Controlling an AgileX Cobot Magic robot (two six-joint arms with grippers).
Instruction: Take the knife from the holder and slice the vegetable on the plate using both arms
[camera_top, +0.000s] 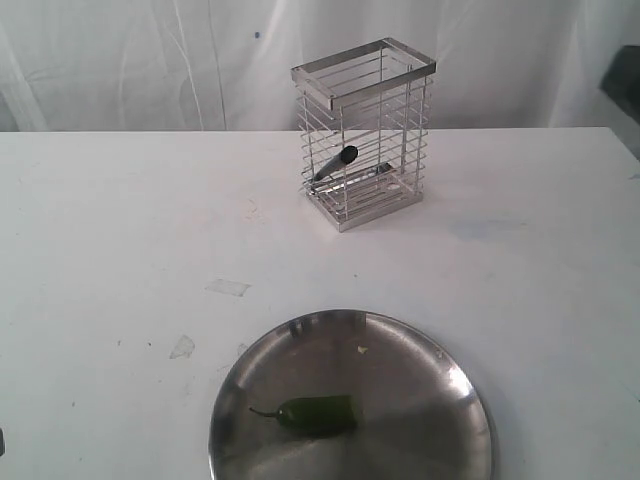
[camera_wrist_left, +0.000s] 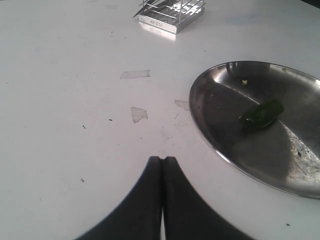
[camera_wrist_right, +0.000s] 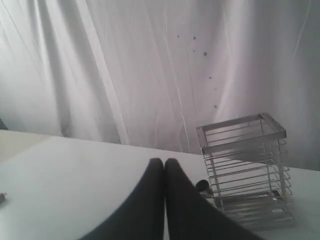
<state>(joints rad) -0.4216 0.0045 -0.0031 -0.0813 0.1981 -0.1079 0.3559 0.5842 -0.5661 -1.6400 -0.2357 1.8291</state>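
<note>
Knife (camera_top: 335, 164) tilted inside wire holder (camera_top: 364, 132), pepper (camera_top: 318, 414) on plate (camera_top: 450, 380)

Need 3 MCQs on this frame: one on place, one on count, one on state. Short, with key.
1. Where is the knife?
A. on the plate
B. leaning inside the wire holder
C. flat on the table

2. How many chili peppers are on the plate?
A. one
B. two
C. three

3. How do the left pincer's jaws stand?
A. wide open
B. gripping the knife
C. closed on nothing

Key:
1 B, its handle pokes out between the bars.
2 A, a single cut green chili lies there.
3 C, the fingers meet above bare table.
</note>
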